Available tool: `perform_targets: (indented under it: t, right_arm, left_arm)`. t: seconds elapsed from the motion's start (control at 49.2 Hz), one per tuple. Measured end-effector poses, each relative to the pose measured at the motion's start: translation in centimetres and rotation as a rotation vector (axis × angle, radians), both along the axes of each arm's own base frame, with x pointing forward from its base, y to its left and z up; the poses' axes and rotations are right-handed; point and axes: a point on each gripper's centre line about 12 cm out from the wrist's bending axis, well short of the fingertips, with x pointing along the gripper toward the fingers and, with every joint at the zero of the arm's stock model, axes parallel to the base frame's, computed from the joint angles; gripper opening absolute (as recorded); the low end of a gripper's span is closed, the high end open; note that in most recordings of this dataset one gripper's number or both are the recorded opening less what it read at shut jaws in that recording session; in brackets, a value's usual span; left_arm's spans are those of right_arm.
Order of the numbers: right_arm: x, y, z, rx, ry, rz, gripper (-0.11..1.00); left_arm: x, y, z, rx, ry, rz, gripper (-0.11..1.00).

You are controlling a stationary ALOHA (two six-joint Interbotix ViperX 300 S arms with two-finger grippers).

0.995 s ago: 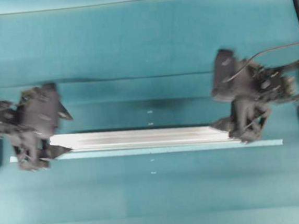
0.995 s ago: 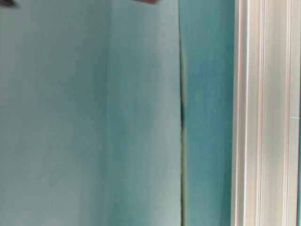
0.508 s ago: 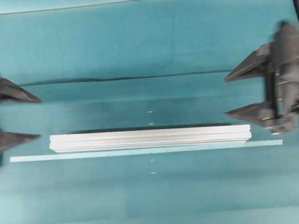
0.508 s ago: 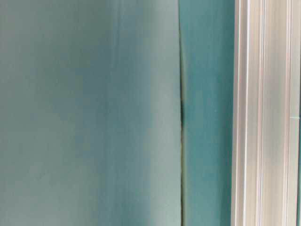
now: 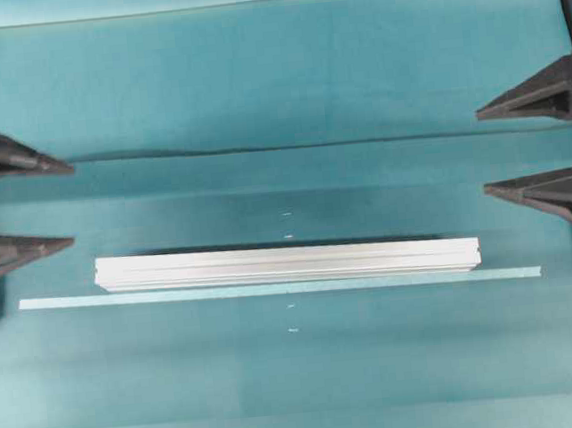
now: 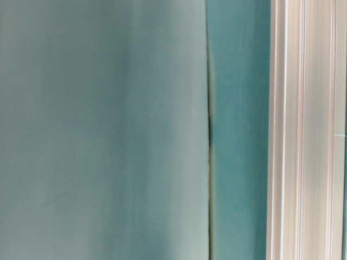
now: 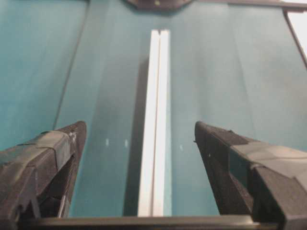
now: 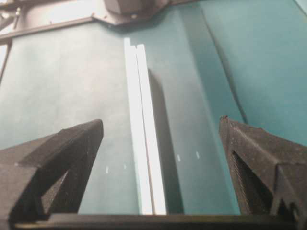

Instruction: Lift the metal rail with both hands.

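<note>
Rail [image 5: 287, 265]: you are looking at it lying flat on the table [image 5: 255, 86], running left to right across the middle, with neither gripper touching it. A second ago both grippers were down at its ends; now it is sitting in the same spot on its own.
Tape strip [image 5: 279, 289]: it is lying just in front of the rail, parallel to it and sticking out past both ends, unchanged from a second ago.
Left gripper [image 5: 73, 204]: you are seeing it pulled back to the left edge of the overhead view, jaws spread wide and holding nothing. A second ago it was over the rail's left end; half a second ago it was already clear of it.
Right gripper [image 5: 481, 151]: it is standing at the right edge, jaws spread wide and empty, well apart from the rail's right end. A second ago it was at that end; half a second ago it was backing off.
Left wrist view: you are looking down the rail [image 7: 154, 129] from its left end, the bar running away between the two black fingers [image 7: 48, 158].
Right wrist view: the rail [image 8: 141, 129] is running away between the fingers [image 8: 62, 158], with its shadow falling on the right side.
Table-level view: the rail [image 6: 306, 130] is filling the right side as a grooved silver band, looking the same as before.
</note>
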Motion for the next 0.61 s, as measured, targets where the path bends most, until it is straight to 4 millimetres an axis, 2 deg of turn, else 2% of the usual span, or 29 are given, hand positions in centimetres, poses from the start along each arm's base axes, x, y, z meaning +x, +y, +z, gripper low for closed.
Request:
perform_targets:
  t: [0.609]
  right_arm:
    - [0.03,0.00,-0.10,-0.003,-0.029,0.000,0.99]
  left_arm:
    - [0.27,0.04,-0.17,-0.002,0.001,0.002,0.91]
